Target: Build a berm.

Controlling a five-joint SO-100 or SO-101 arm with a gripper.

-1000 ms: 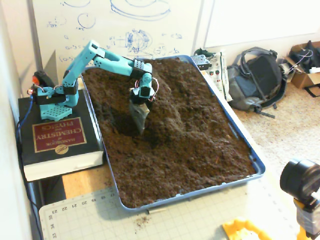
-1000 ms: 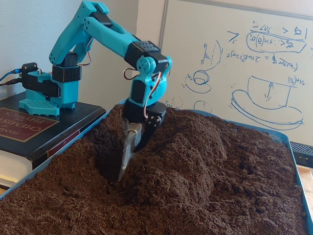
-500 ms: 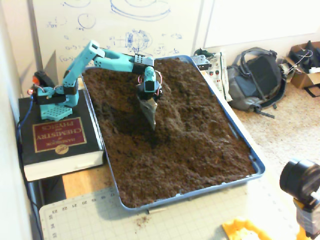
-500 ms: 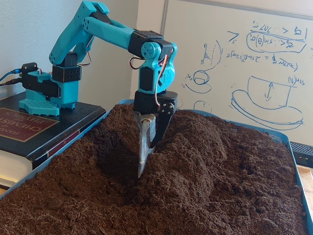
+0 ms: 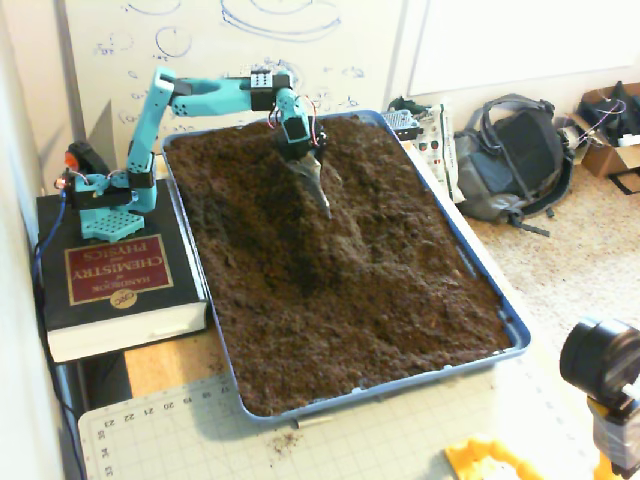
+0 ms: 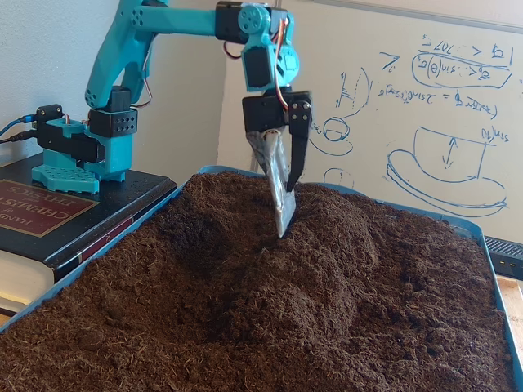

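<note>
The berm [image 5: 345, 235] is a rounded ridge of loose dark brown soil along the middle of the blue tray [image 5: 516, 338]; from the low side it rises at mid-frame [image 6: 327, 245]. My gripper [image 5: 323, 197] hangs over the ridge's far end, pointing down. It carries a thin metal blade on one finger and a black finger beside it. In the low fixed view the gripper [image 6: 288, 211] has its blade tip just above the crest, and the fingers [image 6: 299, 147] close together with nothing between them. A dark hollow [image 5: 245, 240] lies left of the ridge.
The teal arm's base [image 5: 105, 195] stands on a thick book [image 5: 110, 290] left of the tray. A backpack [image 5: 510, 155] lies on the floor at the right. A cutting mat [image 5: 300, 440] and a camera [image 5: 600, 360] are at the front. A whiteboard [image 6: 425, 106] stands behind.
The gripper has risen out of the hollow and swung toward the tray's far end, crossing onto the ridge. The blade, earlier with its tip down at the soil, now hangs free above the crest.
</note>
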